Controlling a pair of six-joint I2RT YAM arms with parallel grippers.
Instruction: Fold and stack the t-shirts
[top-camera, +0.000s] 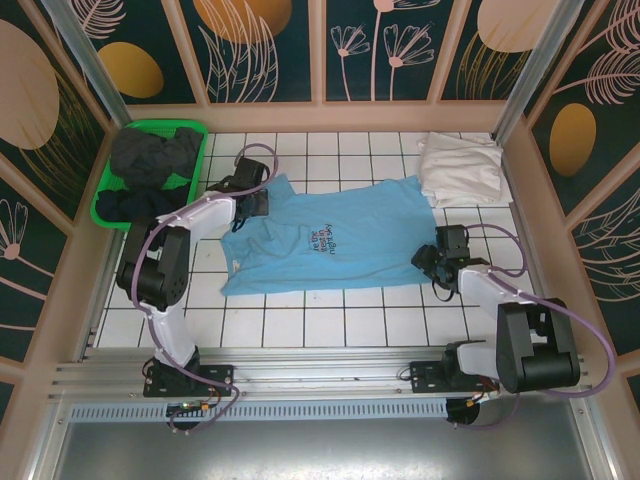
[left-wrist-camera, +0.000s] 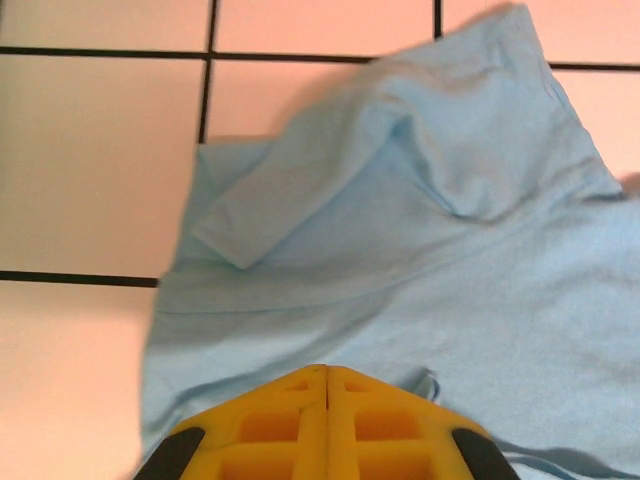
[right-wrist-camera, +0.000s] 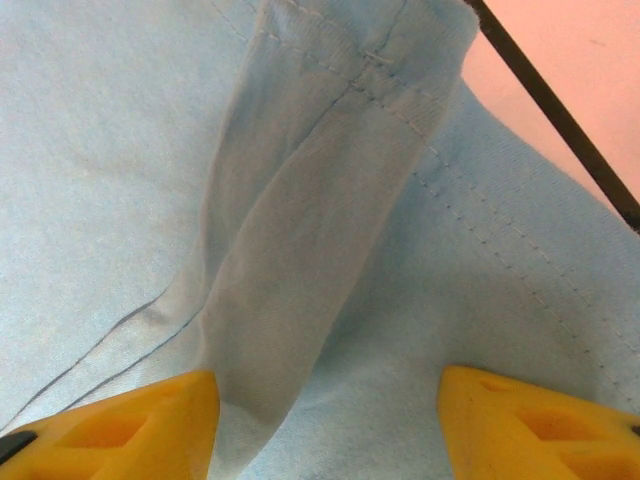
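Sky-blue t-shirt (top-camera: 340, 250) lies rumpled, chest print unreadable. My left fingers (left-wrist-camera: 265, 425) are closed together over it; my right fingers (right-wrist-camera: 110, 425) straddle a hemmed fold, apart.

This is a robot lab cell. A left arm (top-camera: 165, 270) and a right arm (top-camera: 530, 345) are bolted to an aluminium rail (top-camera: 320, 372) at 6 o'clock, and purple cables (top-camera: 590, 330) loop off them. The worktop (top-camera: 330, 315) is white tile with dark grid lines. It is boxed in by wood-framed walls (top-camera: 270, 50) printed with leaves and orange discs, with metal posts (top-camera: 75, 40) at the far corners. Laundry lies on it: a green basket (top-camera: 100, 205) of dark shirts (top-camera: 150, 165) at 10 o'clock, a blue shirt (top-camera: 330, 245) at centre and a white shirt (top-camera: 460, 170) at 1 o'clock.
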